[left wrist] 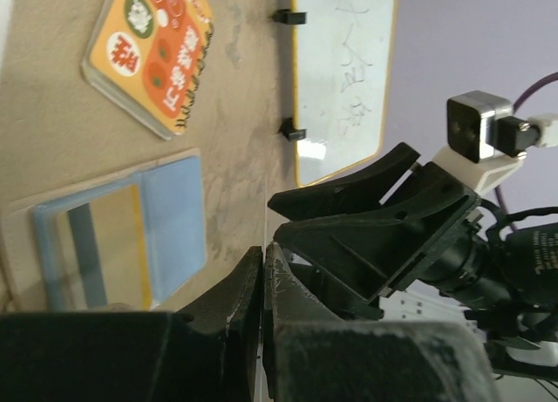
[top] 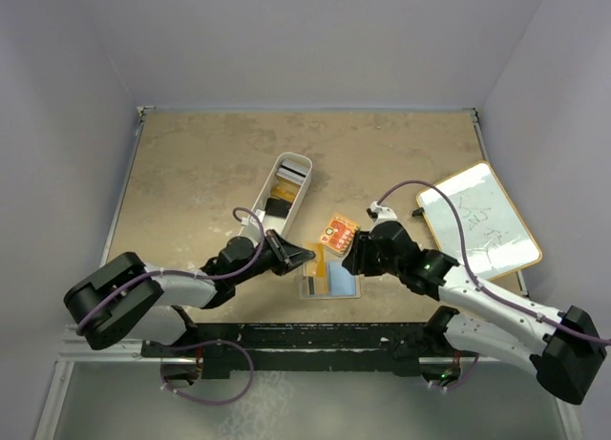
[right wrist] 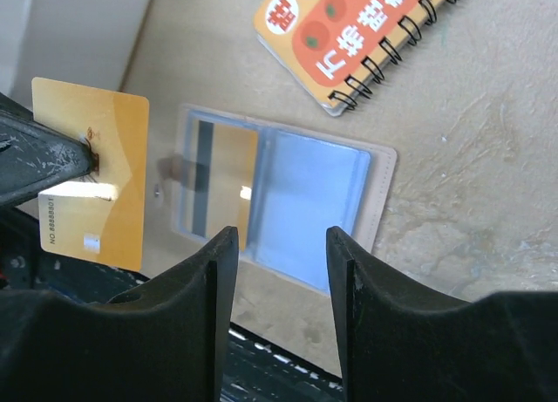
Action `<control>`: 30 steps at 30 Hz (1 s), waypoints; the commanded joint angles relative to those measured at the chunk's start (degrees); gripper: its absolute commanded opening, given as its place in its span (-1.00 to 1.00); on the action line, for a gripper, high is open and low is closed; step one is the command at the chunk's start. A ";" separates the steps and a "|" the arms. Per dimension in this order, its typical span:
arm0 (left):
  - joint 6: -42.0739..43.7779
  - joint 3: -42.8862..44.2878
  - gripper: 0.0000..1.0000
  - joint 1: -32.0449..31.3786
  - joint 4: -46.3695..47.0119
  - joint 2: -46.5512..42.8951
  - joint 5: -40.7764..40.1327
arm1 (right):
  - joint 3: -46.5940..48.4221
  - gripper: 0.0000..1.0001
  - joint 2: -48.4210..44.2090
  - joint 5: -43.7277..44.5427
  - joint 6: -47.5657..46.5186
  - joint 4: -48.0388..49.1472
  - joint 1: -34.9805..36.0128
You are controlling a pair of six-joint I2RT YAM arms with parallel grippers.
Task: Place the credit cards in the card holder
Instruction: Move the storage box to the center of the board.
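The beige card holder (top: 305,292) lies open near the table's front edge. It shows its blue lining (right wrist: 305,201) in one empty clear pocket and holds an orange-gold card with a black stripe (right wrist: 228,171) in the other. My left gripper (top: 298,255) is shut on another orange-gold card (right wrist: 91,171) and holds it nearly flat above the holder's left part. In the left wrist view the card is only a thin edge between the fingers (left wrist: 240,297). My right gripper (right wrist: 279,245) is open and empty, over the holder's back right corner. More cards (top: 278,207) lie in the white bin.
The long white bin (top: 304,159) stands behind the left gripper. An orange-red spiral notebook (top: 338,235) lies just behind the holder. A framed whiteboard (top: 482,220) lies at the right. The right gripper (left wrist: 366,219) is close to the right of the left one.
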 commanded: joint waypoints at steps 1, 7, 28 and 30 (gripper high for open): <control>4.04 1.41 -1.00 -1.20 2.91 3.91 -1.04 | -1.23 -0.06 2.22 1.87 -1.87 1.46 0.04; 4.89 3.39 -1.00 -2.12 3.19 9.04 0.60 | -4.15 -0.10 3.47 3.82 -0.36 3.35 -0.19; 13.01 12.12 -1.00 -6.52 -19.11 1.85 -7.37 | -7.55 -0.21 6.19 2.13 0.56 7.89 -0.61; 13.65 13.47 -1.00 -7.41 -21.16 0.33 -8.11 | -7.79 -0.21 4.76 2.80 0.50 7.31 -0.63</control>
